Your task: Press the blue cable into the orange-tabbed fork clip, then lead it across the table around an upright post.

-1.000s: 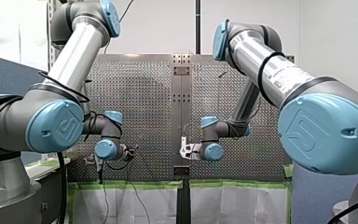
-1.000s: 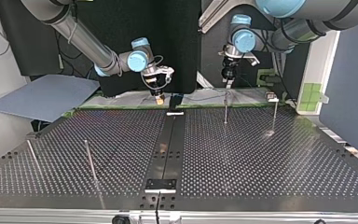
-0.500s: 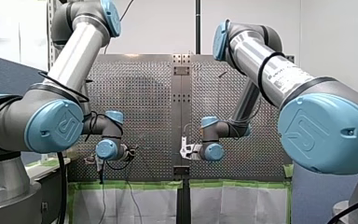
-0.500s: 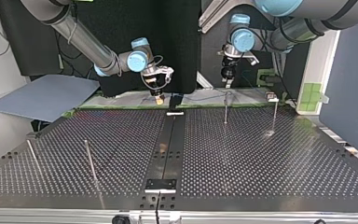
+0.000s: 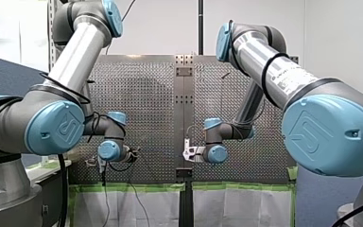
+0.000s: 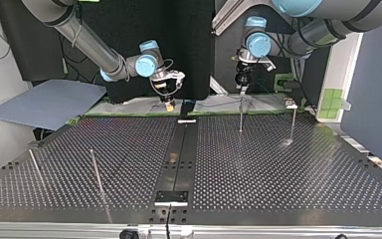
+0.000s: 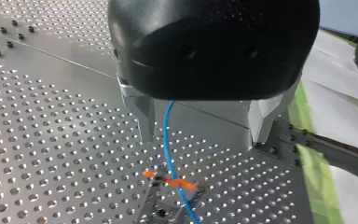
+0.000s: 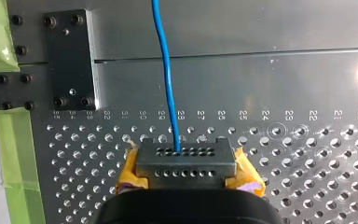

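My right arm's jaws were clamped on the blue cable [image 8: 167, 84], which crossed the orange-tabbed fork clip [image 7: 179, 183] on the desk [image 7: 51, 140] beneath my left arm's wide-open jaws. Any sideways pull before it was properly seated would likely drag it off the tabs.

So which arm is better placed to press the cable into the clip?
Probably left: my left gripper hangs open over the clip, cable between its fingers. My right gripper only holds the cable.
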Tool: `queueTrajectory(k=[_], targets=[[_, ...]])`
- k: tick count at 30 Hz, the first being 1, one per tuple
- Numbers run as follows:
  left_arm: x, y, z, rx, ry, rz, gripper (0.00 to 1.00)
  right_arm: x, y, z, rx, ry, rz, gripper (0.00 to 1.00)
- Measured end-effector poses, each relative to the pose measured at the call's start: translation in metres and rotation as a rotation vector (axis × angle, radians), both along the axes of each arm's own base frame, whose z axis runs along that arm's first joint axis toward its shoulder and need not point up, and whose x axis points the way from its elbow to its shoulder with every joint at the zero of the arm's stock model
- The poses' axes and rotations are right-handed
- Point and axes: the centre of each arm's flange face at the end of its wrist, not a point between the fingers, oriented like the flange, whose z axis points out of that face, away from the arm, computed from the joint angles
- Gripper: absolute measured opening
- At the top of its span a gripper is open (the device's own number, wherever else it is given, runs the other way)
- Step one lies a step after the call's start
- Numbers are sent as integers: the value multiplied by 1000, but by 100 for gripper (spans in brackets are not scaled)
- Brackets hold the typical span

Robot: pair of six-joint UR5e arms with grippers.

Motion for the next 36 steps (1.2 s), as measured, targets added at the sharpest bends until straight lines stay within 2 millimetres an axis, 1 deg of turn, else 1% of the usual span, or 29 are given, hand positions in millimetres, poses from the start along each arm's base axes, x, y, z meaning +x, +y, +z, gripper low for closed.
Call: queueTrajectory(k=[4,6,11,19,22,25,34,36], targets=[[14,-5,6,-23,-3,-9,100,0,0,0,-1,0,0,0],[17,-9,7,-19,1,-28,100,0,-1,0,-1,0,-1,0],[17,-27,11,21,-11,-83,100,-1,-2,0,-4,-1,-3,0],[21,-60,19,68,-60,-101,100,-1,-2,0,-2,-2,-4,0],[20,-71,15,89,-51,-105,100,-1,-2,0,-1,-1,-4,0],[22,-77,7,122,-34,-102,100,-2,-2,0,-1,-1,-4,0],[43,-79,-19,179,10,-32,100,-2,-1,0,2,1,-1,0],[48,-80,-21,185,6,-19,100,-2,-1,0,2,2,0,0]])
